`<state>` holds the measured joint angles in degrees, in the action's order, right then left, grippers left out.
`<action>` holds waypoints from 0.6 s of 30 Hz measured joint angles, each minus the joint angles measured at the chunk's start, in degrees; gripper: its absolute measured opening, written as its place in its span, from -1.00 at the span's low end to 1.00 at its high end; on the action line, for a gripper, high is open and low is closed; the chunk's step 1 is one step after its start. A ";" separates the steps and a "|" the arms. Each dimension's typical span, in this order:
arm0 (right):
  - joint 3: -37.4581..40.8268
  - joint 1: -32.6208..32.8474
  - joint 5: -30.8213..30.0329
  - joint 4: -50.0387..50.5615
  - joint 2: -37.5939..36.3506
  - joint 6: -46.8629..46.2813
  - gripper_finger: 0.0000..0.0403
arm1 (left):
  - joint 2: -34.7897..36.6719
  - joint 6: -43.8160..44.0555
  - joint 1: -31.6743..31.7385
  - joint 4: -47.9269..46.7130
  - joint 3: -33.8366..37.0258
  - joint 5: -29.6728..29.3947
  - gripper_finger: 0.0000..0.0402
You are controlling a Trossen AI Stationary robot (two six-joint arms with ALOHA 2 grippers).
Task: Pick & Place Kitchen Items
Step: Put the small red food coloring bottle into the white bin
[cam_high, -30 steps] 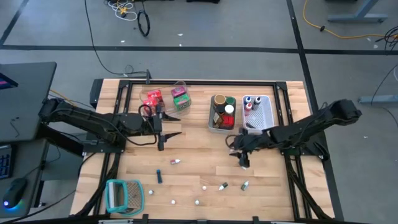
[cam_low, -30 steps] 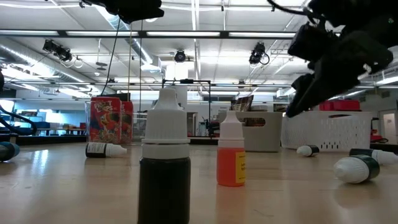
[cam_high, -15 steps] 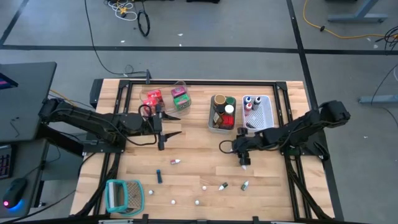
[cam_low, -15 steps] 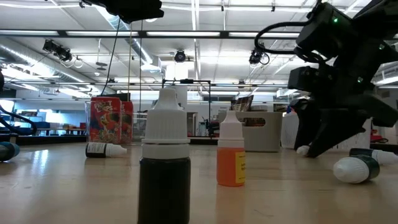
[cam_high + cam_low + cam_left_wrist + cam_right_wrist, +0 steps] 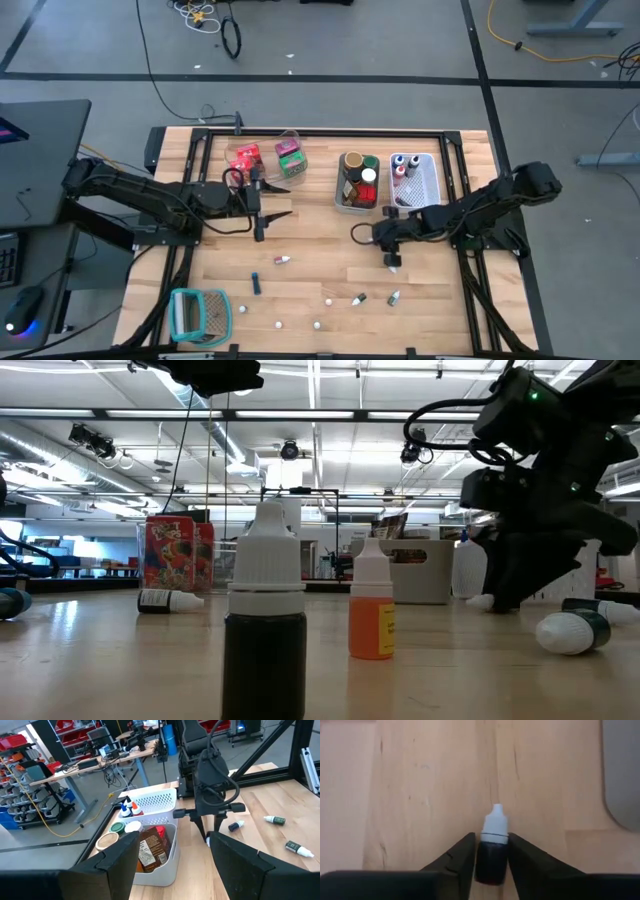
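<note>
A small dark bottle [image 5: 491, 857] with a white cap lies on the wooden table [image 5: 320, 240], right of centre. My right gripper [image 5: 392, 258] slants down over it, shut on its dark body; in the low view this gripper [image 5: 503, 600] reaches the tabletop. My left gripper [image 5: 276, 200] hangs open above the table's left half, with nothing between its fingers. More small bottles [image 5: 358, 298] and tiny white pieces [image 5: 316, 324] lie scattered toward the near edge. Red and green packets [image 5: 268, 158] stand in a clear bin at the back. My right gripper pinches the bottle's dark body [image 5: 490, 865] between its two fingers [image 5: 462, 860], one on each long side. The fingers slant down from above, from the table's right, and run along the bottle. The bottle lies on the table, its white cap [image 5: 495, 822] pointing away from the gripper.
A grey bin [image 5: 357, 181] with jars and a white bin [image 5: 414, 178] with capped bottles stand at the back right. A teal-and-white ribbed holder [image 5: 200, 313] sits at the near left corner. A dark bottle [image 5: 264, 622] and an orange one [image 5: 371, 612] stand close to the low camera.
My right gripper has come down to the tabletop and a little toward the table's left, tipping more steeply downward. Its fingers have drawn together onto the small dark bottle, which has stayed lying on the table.
</note>
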<state>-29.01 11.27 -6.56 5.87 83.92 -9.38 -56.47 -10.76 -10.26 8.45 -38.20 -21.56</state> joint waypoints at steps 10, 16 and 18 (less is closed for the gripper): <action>-3.35 0.00 -1.17 -2.08 -1.37 -9.33 -0.57 | 0.00 0.32 0.02 0.00 0.00 0.19 0.25; -12.31 -1.50 -2.03 13.56 -5.70 -12.60 -0.55 | 0.00 0.79 0.02 0.00 0.02 0.83 0.25; -15.32 -2.08 -5.04 22.05 -7.42 -12.65 -0.56 | 0.00 1.02 0.02 -0.02 0.02 1.22 0.25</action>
<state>-44.33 9.18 -11.60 27.92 76.50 -22.03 -56.46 -9.74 -10.24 8.43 -38.17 -20.35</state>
